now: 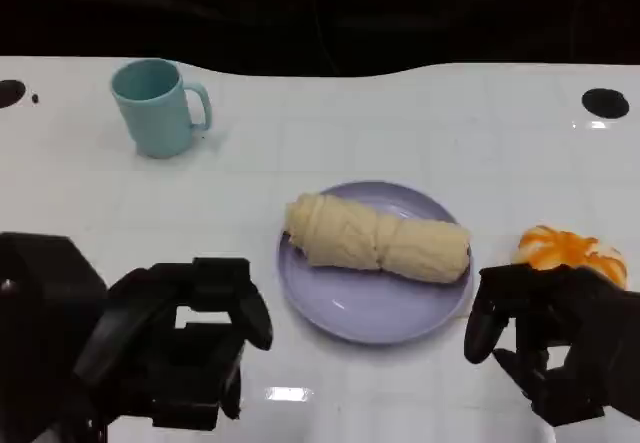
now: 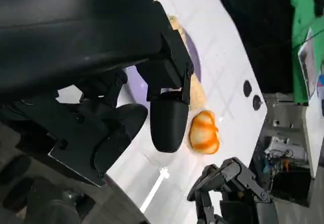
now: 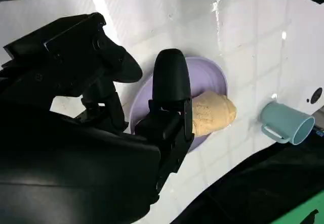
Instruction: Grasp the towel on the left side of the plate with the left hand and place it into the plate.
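Head view: glossy white table (image 1: 400, 123), dark beyond.

Towel (image 1: 378, 239) lies in plate (image 1: 350, 308), mid worktop (image 1: 480, 133). Mug (image 1: 155, 106) stands far left, behind plate, well apart from it. Bun (image 1: 568, 250) sits right of plate, near its rim. Left robot hand (image 1: 190, 338) front left of plate; right robot hand (image 1: 545, 333) front right, before bun.

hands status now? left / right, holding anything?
Left robot hand: closed, holding nothing; the towel already lies on the plate.
Right robot hand: nearly closed, holding nothing, beside the orange object.
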Controlling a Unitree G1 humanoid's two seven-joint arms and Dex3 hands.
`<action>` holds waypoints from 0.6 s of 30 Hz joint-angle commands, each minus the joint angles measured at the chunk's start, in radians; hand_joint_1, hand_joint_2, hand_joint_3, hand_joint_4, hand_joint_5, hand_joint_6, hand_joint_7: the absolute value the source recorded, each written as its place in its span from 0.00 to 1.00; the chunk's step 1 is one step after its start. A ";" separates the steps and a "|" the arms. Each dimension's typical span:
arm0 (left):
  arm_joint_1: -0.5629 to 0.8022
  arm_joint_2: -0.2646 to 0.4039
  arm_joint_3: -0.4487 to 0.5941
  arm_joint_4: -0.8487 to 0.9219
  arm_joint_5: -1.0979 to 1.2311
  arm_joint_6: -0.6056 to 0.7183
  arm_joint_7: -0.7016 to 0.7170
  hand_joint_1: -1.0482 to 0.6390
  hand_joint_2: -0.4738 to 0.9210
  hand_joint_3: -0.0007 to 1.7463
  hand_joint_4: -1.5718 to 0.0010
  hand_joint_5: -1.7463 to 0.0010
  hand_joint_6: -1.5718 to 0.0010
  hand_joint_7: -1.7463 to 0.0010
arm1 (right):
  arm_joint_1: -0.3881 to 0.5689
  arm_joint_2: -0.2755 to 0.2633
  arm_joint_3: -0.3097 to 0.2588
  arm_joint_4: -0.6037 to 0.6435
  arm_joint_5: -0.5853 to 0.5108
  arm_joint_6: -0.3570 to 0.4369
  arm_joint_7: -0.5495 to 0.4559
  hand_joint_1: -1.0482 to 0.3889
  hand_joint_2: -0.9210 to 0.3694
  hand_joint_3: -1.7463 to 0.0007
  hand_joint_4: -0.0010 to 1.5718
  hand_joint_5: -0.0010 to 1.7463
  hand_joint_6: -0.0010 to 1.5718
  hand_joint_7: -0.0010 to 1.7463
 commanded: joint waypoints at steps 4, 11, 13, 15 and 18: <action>-0.045 0.012 0.032 0.071 -0.056 0.061 0.031 0.58 0.64 0.84 0.44 0.00 0.52 0.03 | 0.012 -0.014 -0.023 0.013 0.014 -0.031 0.005 0.73 0.30 0.36 0.48 1.00 0.45 0.82; -0.052 0.017 0.022 0.092 -0.069 0.056 0.043 0.58 0.64 0.83 0.44 0.00 0.52 0.03 | 0.023 -0.020 -0.037 0.028 0.023 -0.070 0.009 0.74 0.29 0.36 0.48 1.00 0.45 0.81; -0.051 0.020 0.019 0.091 -0.068 0.055 0.046 0.58 0.64 0.83 0.44 0.00 0.52 0.03 | 0.027 -0.018 -0.041 0.031 0.024 -0.079 0.008 0.74 0.29 0.36 0.48 1.00 0.45 0.82; -0.052 0.023 0.017 0.090 -0.070 0.056 0.048 0.58 0.64 0.83 0.44 0.00 0.51 0.03 | 0.029 -0.018 -0.045 0.031 0.024 -0.083 0.008 0.74 0.30 0.36 0.48 1.00 0.46 0.82; -0.055 0.025 0.017 0.087 -0.075 0.060 0.050 0.58 0.64 0.83 0.44 0.00 0.51 0.04 | 0.029 -0.017 -0.050 0.030 0.028 -0.084 0.011 0.74 0.29 0.36 0.48 1.00 0.46 0.82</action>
